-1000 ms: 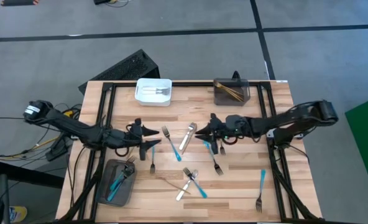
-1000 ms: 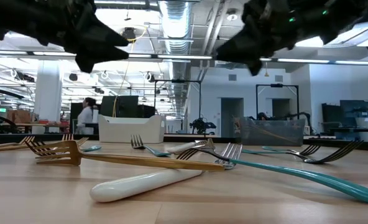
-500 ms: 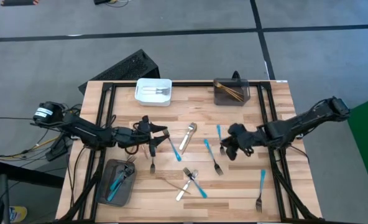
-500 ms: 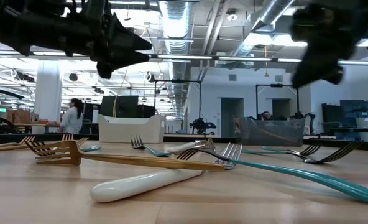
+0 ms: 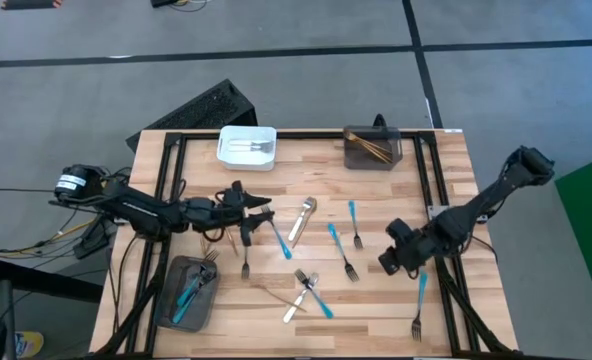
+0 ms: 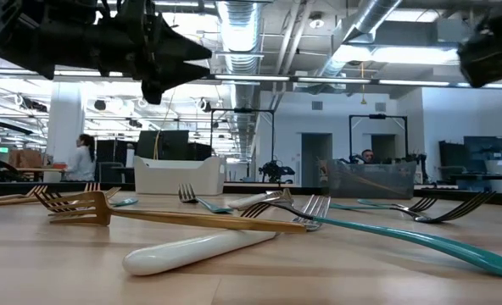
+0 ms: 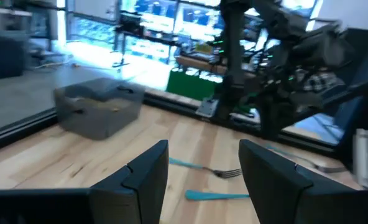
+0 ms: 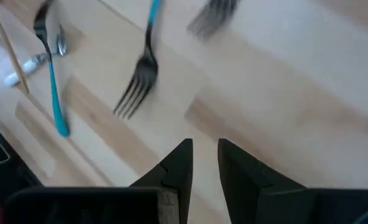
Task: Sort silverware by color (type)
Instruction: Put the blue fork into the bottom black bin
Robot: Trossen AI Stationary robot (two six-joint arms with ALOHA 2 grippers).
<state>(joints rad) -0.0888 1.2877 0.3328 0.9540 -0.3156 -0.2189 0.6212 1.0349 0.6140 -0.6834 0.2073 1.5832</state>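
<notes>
Your left gripper (image 5: 259, 216) – fingers partly open, nothing between them, hovering above table (image 5: 446, 190) near blue-handled fork (image 5: 274, 230). Left arm stretched low across table's left side.

Your right gripper (image 5: 389, 262) – narrow gap between fingers (image 8: 178, 165), nothing gripped, touching nothing; arm angled in from right edge, wrist above bare wood near blue-handled fork (image 5: 420, 303).

Silverware scattered mid-table: white-handled fork (image 5: 302, 218), gold fork (image 6: 175, 216) in front. White bin (image 5: 247, 147), grey bin (image 5: 373, 148) at far edge, dark bin (image 5: 188, 293) near left.

No readable writing.
</notes>
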